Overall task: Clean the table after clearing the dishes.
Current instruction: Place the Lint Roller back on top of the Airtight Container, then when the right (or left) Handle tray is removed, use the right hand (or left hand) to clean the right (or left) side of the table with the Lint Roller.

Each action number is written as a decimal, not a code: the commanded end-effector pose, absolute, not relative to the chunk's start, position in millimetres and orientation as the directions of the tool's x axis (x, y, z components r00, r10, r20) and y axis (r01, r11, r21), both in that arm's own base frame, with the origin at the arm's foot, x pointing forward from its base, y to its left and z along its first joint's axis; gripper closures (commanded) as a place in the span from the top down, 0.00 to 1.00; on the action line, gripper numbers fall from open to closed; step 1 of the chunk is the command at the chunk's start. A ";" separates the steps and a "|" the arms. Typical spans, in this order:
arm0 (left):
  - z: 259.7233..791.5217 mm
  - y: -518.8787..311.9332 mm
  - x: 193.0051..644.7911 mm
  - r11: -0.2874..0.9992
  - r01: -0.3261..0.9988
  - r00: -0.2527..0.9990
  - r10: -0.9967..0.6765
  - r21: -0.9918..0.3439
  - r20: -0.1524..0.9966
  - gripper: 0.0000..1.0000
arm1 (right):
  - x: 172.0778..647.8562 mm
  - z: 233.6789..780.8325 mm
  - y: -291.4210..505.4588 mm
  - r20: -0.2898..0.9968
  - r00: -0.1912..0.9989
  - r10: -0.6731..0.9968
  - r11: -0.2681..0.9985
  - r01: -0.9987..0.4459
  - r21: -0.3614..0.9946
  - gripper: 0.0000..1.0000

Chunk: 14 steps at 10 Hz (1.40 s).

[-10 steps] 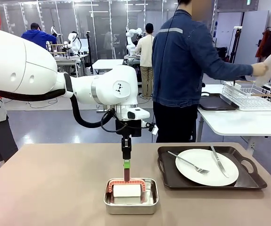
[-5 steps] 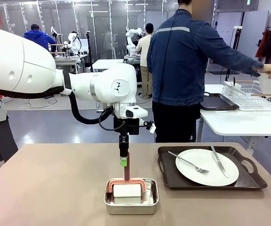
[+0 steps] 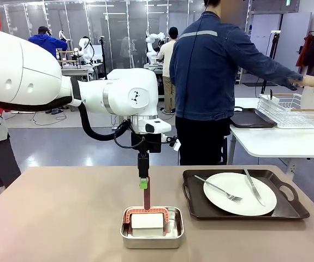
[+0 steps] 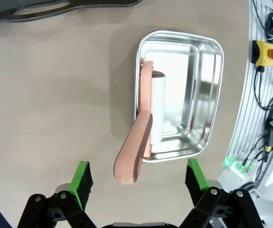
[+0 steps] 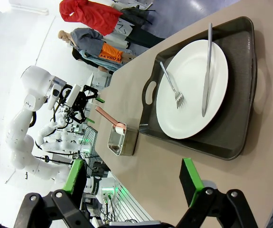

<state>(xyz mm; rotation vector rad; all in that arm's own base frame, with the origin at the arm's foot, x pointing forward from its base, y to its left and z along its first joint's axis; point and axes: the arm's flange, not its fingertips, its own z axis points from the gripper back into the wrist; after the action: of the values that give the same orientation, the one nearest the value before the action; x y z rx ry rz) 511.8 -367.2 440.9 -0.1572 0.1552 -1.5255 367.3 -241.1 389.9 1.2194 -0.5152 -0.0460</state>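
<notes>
On the taupe table (image 3: 64,218), a white plate (image 3: 238,192) with a fork (image 3: 218,189) and a knife (image 3: 253,186) lies on a dark tray (image 3: 288,210) at the right. A steel pan (image 3: 152,236) near the front edge holds a white wiper block with a salmon handle (image 3: 147,195) that sticks up. My left gripper (image 3: 143,184) hangs open just above it. From the left wrist, the handle (image 4: 135,147) rises between the spread fingers (image 4: 81,176) and touches neither. My right gripper (image 5: 132,175) is open and holds nothing, with the plate (image 5: 193,90) ahead of it.
A person in a blue jacket (image 3: 211,71) stands at the far edge, turned away, and reaches a hand (image 3: 311,83) over a wire dish rack (image 3: 288,112) on a white side table. A second dark tray (image 3: 249,119) lies there. The left half of the taupe table is bare.
My left gripper has opened, let go of the wiper handle and risen a little. The handle stays propped in the pan. The person has lowered a plate toward the rack.
</notes>
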 end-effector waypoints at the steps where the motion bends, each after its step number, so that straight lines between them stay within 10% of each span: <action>1: 437.2 -351.0 496.5 0.115 0.983 0.113 -0.993 -0.145 -0.023 1.00 | 366.3 393.4 -239.5 0.360 0.880 -0.311 0.354 -0.244 0.903 1.00; 10: 438.7 -369.1 512.2 0.054 0.979 0.055 -0.998 -0.197 -0.002 1.00 | 366.3 393.4 -239.5 0.360 0.880 -0.311 0.354 -0.244 0.903 1.00; 14: 507.4 -228.6 507.5 0.263 0.868 0.390 -0.886 -0.422 0.250 1.00 | 366.3 393.4 -239.5 0.360 0.880 -0.311 0.354 -0.244 0.903 1.00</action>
<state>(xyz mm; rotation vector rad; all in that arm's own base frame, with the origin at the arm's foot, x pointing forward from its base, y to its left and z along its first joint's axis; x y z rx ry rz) 531.7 -275.9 502.8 -0.4176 0.0794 -1.2701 367.1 -241.5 390.0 1.2191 -0.5161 -0.0466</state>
